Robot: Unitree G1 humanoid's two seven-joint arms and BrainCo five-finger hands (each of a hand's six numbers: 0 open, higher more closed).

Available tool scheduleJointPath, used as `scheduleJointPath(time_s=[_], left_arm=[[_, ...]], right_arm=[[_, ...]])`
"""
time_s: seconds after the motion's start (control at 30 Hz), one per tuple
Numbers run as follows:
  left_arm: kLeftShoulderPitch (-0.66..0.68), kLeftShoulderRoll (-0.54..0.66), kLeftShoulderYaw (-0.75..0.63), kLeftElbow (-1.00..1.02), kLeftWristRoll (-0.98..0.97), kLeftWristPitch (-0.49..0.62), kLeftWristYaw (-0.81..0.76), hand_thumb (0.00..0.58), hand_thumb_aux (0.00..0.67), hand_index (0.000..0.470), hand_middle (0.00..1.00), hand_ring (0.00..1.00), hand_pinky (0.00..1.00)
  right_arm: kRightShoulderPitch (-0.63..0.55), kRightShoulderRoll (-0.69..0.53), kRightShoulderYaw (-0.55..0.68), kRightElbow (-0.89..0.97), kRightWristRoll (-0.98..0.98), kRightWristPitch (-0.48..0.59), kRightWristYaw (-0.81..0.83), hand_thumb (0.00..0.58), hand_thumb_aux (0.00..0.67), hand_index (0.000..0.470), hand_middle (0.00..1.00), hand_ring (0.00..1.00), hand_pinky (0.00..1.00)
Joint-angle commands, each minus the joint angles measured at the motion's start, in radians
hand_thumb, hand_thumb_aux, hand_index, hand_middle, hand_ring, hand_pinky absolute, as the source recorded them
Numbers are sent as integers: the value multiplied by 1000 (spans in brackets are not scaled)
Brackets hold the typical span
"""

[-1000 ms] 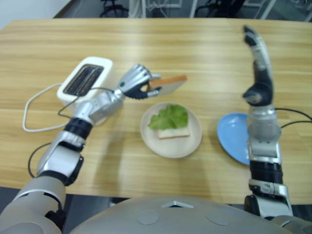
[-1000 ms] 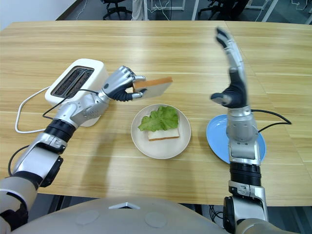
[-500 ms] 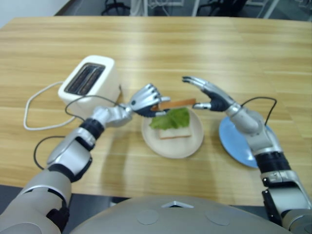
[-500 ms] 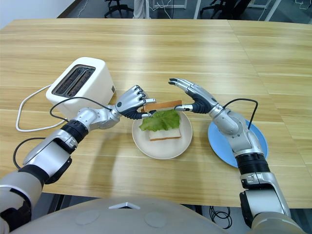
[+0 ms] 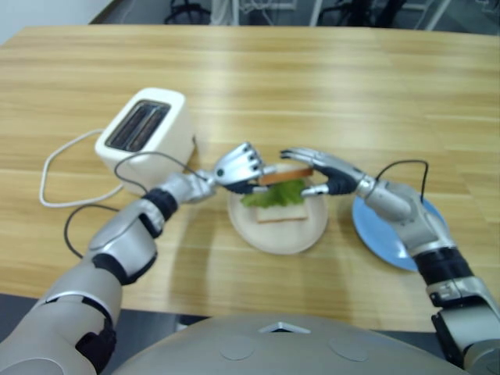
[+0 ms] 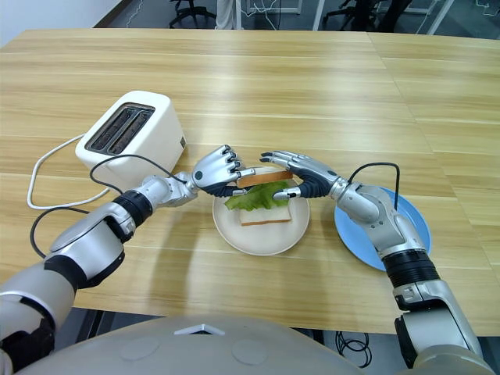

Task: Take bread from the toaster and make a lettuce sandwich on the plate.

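Wooden table (image 5: 328, 70) lay under everything in the left eye view, where my left robot hand (image 5: 238, 166) was clenched on the top bread slice (image 5: 285, 175), level just above the lettuce (image 5: 273, 197) on the plate (image 5: 277, 236). Through the right eye view, the slice's long axis ran left-right between both hands. The right robot hand (image 6: 297, 173), loosely open, bracketed its right end.

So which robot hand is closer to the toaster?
Left. The left hand holds the bread slice on the toaster side of the plate; the right hand is at the slice's other end, farther away.
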Motion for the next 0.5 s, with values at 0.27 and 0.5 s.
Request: scheduleJointPath(time_s=[0.27, 0.5], left_arm=[[-25, -39, -92, 84, 8, 37, 14, 580, 670, 460, 1000, 1000, 1000], [-17, -47, -133, 98, 15, 44, 12, 580, 670, 460, 1000, 1000, 1000]], right_arm=[[41, -34, -6, -82, 15, 21, 34, 0, 0, 0, 0, 0, 0], [81, -65, 9, -104, 16, 50, 74, 0, 0, 0, 0, 0, 0]])
